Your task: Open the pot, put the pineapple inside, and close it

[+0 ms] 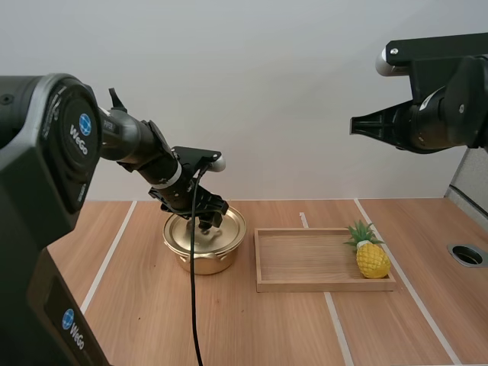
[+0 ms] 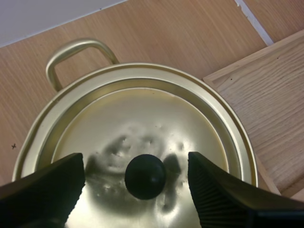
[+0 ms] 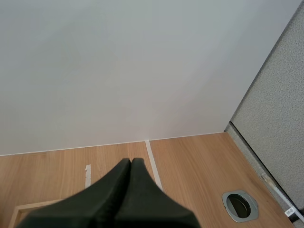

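A round, golden metal pot (image 1: 204,244) sits on a wooden table (image 1: 252,328) with its lid (image 2: 142,118) on. The left gripper (image 2: 135,164) hangs directly over the pot with its jaws spread wide. One ribbed black finger (image 2: 209,185) stands on either side of the small round black knob (image 2: 145,176) at the lid's centre, and neither touches it.

To do this step well, the fingers should probably sink until the knob sits between their ribbed faces, close evenly, then lift straight up so the lid clears the rim without dragging the pot.

The lid is smooth and shiny, with a raised ring. A looped handle (image 2: 78,59) juts from the pot's side. Just beside the pot lies a shallow rectangular wooden tray (image 1: 305,284). The pineapple (image 1: 371,255), small, yellow and bumpy with a spiky green crown, stands upright in the tray's end farthest from the pot. The right gripper (image 1: 358,124) hovers high above that far end, fingers pressed together and holding nothing.
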Robot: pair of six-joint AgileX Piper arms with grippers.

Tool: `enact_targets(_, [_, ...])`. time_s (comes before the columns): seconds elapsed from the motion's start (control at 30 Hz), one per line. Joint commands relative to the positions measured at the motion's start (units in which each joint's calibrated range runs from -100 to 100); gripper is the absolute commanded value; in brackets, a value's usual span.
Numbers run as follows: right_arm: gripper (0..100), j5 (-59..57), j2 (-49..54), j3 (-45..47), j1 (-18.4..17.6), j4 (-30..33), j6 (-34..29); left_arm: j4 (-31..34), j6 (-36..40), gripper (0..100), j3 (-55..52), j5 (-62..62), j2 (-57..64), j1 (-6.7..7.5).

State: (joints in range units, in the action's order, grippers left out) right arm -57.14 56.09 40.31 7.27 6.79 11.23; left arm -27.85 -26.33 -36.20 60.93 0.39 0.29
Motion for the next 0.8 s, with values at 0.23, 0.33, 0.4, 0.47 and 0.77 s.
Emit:
enact_targets(0.23, [0, -0.41, 0.3, -0.48, 0.34, -0.8, 0.61, -1.65, -0.29, 99, -0.07, -0.76, 0.15, 0.12])
enact_targets(0.33, [0, -1.75, 0.3, -0.48, 0.34, -0.8, 0.8, -1.65, -0.29, 68, -0.07, 0.06, 0.15, 0.12])
enact_targets(0.4, [0, -2.09, 0.3, -0.48, 0.34, -0.8, 0.8, -1.93, -0.29, 45, -0.07, 0.06, 0.15, 0.12])
enact_targets(0.47, [0, -2.07, 0.3, -0.48, 0.34, -0.8, 1.11, -1.93, -0.29, 22, -0.07, 0.06, 0.15, 0.12])
enact_targets(0.77, [0, -2.07, 0.3, -0.48, 0.34, -0.8, 1.17, -3.89, 0.03, 0, -0.07, -0.59, 0.61, 0.12])
